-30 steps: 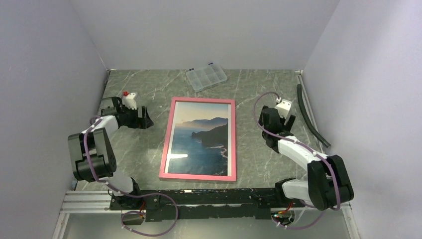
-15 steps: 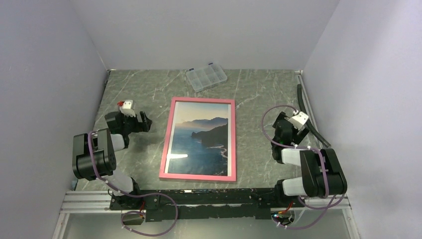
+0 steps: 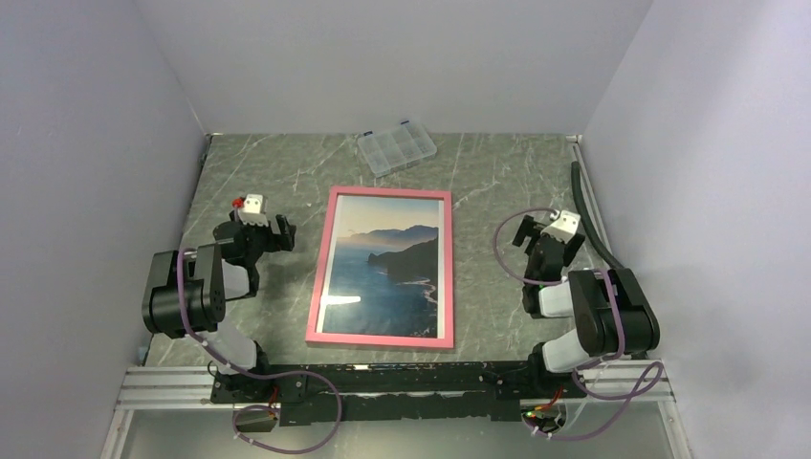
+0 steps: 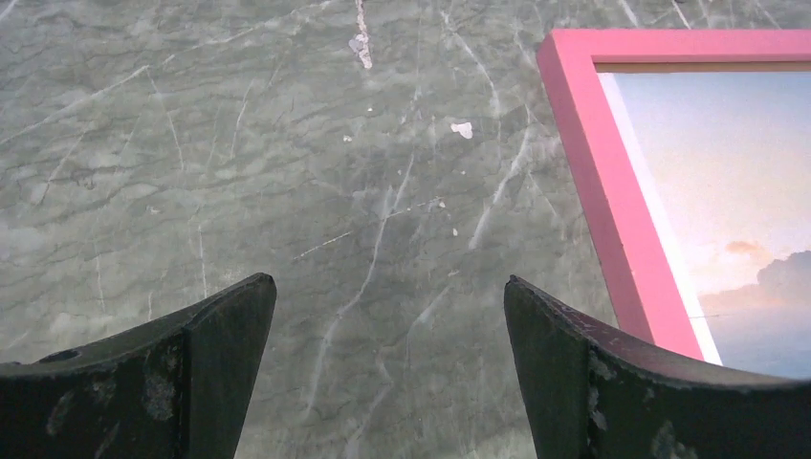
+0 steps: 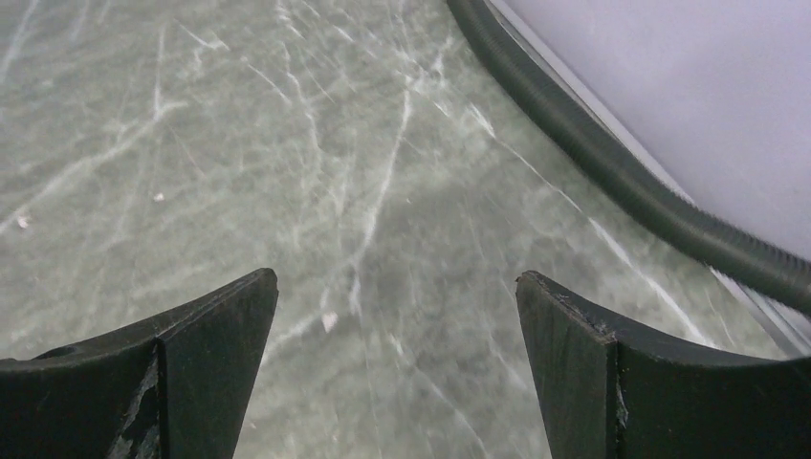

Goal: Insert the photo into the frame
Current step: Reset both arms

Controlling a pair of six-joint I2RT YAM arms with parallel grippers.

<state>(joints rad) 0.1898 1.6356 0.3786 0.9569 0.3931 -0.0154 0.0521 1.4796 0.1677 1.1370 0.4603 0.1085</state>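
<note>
Left gripper (image 4: 387,296): jaws spread wide, holding nothing, over bare marble table (image 4: 239,143) beside a corner of the frame (image 4: 612,191). Right gripper (image 5: 397,287): jaws wide, empty, near black hose (image 5: 612,163). Photo (image 3: 387,268): lying inside the frame, flat mid-table, between both arms. The left wrist view cuts off most of the frame; glare masks the photo's lower left.

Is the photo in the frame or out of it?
In. The photo lies inside the pink frame, its border showing on all four sides.
</note>
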